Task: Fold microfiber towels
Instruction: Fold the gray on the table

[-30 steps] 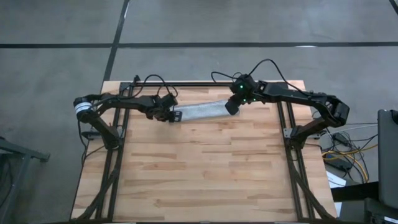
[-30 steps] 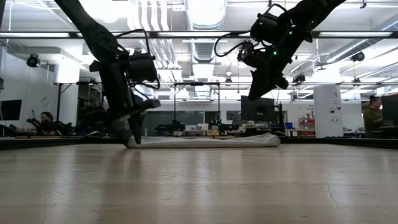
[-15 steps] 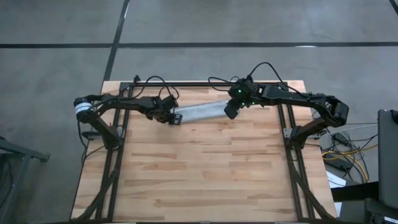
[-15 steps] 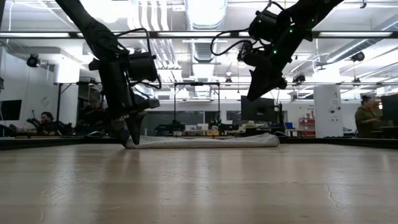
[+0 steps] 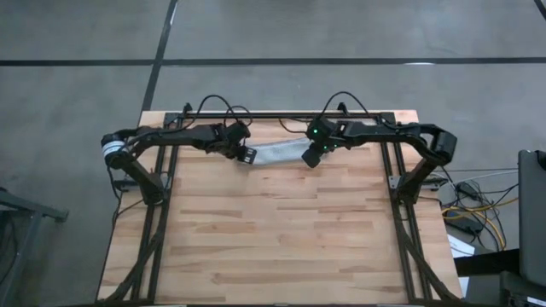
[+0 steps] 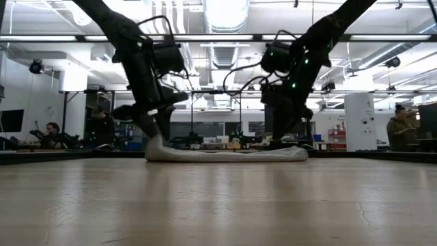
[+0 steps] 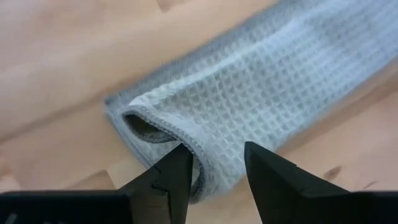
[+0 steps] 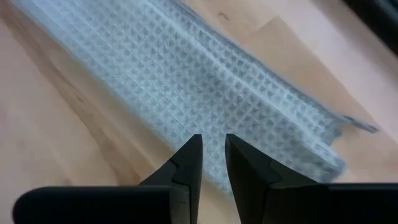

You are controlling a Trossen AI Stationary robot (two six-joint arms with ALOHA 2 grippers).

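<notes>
Both arms reach inward over the far side of your table (image 5: pixel 281 230), meeting at opposite ends of the towel (image 5: pixel 277 153), folded into a long strip. Your left gripper (image 7: pixel 211 171) sits at the strip's rolled end, fingers (image 7: pixel 177 177) parted w/ the top layer's hem between them. Your right gripper (image 8: pixel 212 155) is low over the other end, fingers a narrow gap apart, holding nothing. Whether either tip touches cloth: can't tell. Low view: strip's ends are in plain view below both grippers.
</notes>
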